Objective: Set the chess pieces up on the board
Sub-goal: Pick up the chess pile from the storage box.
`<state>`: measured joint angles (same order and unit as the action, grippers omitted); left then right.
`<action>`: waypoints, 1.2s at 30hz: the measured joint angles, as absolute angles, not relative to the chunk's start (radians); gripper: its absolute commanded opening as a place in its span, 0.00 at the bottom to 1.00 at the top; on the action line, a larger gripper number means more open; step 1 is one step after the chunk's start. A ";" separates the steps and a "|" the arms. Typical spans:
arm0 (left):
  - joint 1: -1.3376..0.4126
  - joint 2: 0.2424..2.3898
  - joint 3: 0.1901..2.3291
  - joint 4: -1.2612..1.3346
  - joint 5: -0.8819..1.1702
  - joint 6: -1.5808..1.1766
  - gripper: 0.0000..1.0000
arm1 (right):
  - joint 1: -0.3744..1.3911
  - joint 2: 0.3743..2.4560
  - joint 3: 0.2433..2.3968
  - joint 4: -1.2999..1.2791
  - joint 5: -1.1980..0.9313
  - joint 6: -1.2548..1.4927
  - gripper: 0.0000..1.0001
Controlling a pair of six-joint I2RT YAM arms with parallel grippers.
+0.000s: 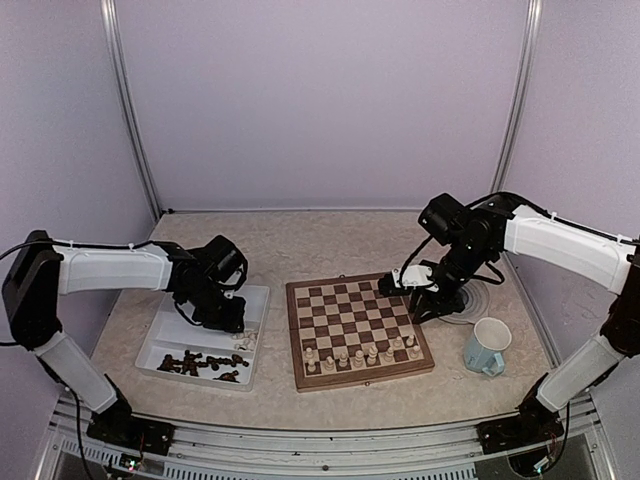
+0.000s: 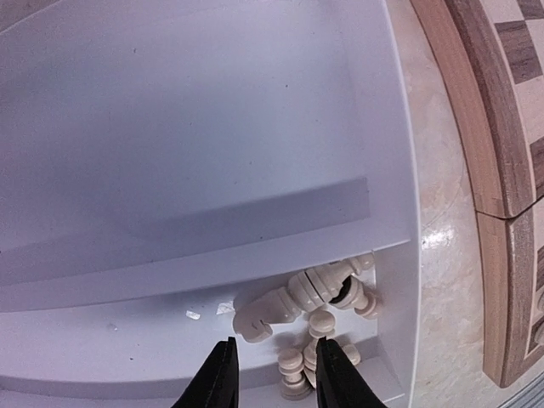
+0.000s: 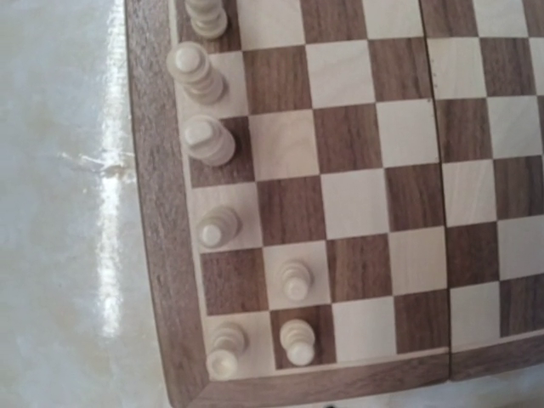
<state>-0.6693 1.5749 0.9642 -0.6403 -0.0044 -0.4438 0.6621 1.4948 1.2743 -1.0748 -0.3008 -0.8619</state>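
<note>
The folding wooden board (image 1: 358, 332), dark brown and cream checks inside a brown border, lay on the mottled beige surface (image 1: 300, 240). Turned cream chess pieces (image 3: 208, 140) stood along its near edge. In the smooth white tray (image 1: 158, 335) dark pieces (image 1: 205, 363) lay toppled. The left wrist view showed cream ones (image 2: 306, 293) heaped in a tray corner below the left hand (image 2: 275, 353), its black fingers parted and empty. The right hand (image 1: 428, 298) hung at the board's right edge, near a pale mug (image 1: 487, 347); its grip could not be told
</note>
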 measured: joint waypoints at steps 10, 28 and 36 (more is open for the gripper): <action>-0.675 1.691 1.019 -0.696 -0.056 -0.351 0.31 | 0.656 1.493 1.262 -1.057 -0.318 -0.851 0.26; -0.748 1.758 1.039 -0.661 -0.080 -0.258 0.12 | 0.656 1.512 1.260 -1.050 -0.342 -0.834 0.26; -0.760 1.613 0.979 -0.677 -0.077 -0.266 0.08 | 0.655 1.566 1.328 -1.049 -0.413 -0.806 0.26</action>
<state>-0.7597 1.6135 0.9787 -0.6773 -0.0772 -0.2661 0.6552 1.5661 1.3277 -1.0489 -0.4126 -0.8059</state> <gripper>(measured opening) 0.162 0.260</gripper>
